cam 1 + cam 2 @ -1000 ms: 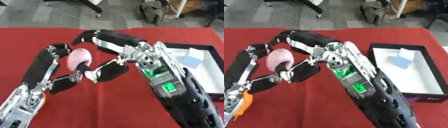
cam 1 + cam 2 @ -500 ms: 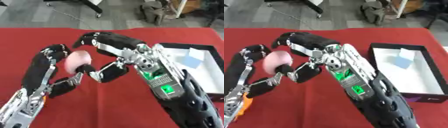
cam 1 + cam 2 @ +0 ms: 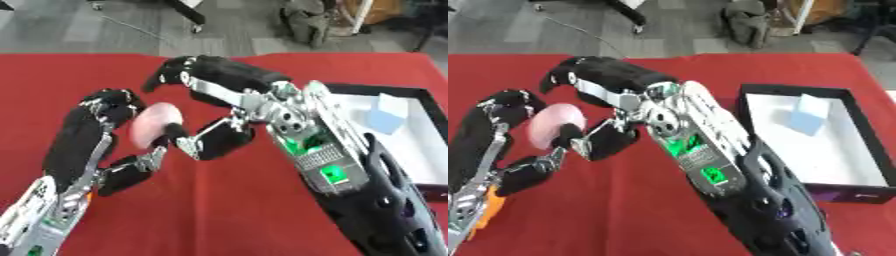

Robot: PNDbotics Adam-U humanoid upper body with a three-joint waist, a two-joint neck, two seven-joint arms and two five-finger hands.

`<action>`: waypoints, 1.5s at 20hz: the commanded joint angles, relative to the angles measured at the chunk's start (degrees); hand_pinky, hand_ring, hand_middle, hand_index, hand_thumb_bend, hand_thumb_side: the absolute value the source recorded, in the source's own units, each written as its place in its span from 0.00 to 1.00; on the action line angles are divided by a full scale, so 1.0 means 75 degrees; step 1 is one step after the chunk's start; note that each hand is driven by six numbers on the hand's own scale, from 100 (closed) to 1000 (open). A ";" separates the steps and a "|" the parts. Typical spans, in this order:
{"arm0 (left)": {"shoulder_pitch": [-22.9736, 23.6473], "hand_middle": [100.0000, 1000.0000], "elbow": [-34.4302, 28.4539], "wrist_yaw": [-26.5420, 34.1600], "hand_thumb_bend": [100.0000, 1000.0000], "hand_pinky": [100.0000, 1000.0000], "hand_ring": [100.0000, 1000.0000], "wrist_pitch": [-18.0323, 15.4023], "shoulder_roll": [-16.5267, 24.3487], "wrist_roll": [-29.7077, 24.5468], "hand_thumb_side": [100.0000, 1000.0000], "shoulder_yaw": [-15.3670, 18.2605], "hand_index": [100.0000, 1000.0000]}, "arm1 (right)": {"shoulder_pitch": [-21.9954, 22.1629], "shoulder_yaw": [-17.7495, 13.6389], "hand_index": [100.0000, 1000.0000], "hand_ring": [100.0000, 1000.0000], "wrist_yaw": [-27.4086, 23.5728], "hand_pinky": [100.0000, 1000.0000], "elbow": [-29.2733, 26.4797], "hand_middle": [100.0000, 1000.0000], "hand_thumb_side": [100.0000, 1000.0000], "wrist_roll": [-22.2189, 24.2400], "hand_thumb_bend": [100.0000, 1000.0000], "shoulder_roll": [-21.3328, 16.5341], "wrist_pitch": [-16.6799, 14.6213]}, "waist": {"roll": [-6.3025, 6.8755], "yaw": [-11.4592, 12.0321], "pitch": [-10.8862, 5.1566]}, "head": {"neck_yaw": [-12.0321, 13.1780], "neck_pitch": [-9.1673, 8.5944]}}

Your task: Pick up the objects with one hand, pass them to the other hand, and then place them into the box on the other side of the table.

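The left hand (image 3: 101,132) holds a pink rounded object (image 3: 154,123) above the red table (image 3: 227,210), left of centre; its fingers and thumb curl around the object from the left and from below. The right hand (image 3: 214,87) is at the object's right side. Its fingers arch over the far side and its thumb reaches in from the near right, the tip at or touching the object. The right hand is spread around the object, not closed on it.

The black box (image 3: 859,125), white inside, sits at the right of the table and already contains a pale blue item (image 3: 802,114).

Hazards, as judged from this position:
- If the left hand releases before the right hand closes, the object probably falls onto the table and may roll.
- The fingers of both hands crowd the same surface; a closing right hand may catch the left fingers.
- Whether the object is soft or rigid cannot be determined, so a pinch may deform it or let it slip.
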 commanded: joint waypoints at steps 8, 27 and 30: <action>-0.0091 0.43 -0.0211 -0.0740 0.00 0.57 0.48 -0.0017 0.0112 0.0320 0.21 0.0020 0.49 | -0.0114 -0.0012 0.83 0.88 0.0112 0.83 -0.0135 0.83 0.00 0.0202 0.00 0.0063 0.0036 | 0.0027 0.0010 -0.0189 | 0.0058 -0.0088; 0.0085 0.43 -0.0464 -0.1643 0.00 0.54 0.48 -0.0050 0.0199 0.1171 0.14 -0.0030 0.49 | -0.0065 0.0111 0.75 0.82 0.0741 0.79 -0.0259 0.74 0.00 0.0520 0.00 0.0027 0.0092 | 0.0000 0.0013 -0.0168 | 0.0076 -0.0104; 0.0100 0.43 -0.0467 -0.1692 0.00 0.54 0.48 0.0003 0.0190 0.1342 0.14 -0.0032 0.49 | -0.0057 0.0101 0.65 0.79 0.0730 0.77 -0.0299 0.63 0.00 0.0389 0.00 0.0029 0.0158 | 0.0001 0.0011 -0.0163 | 0.0063 -0.0145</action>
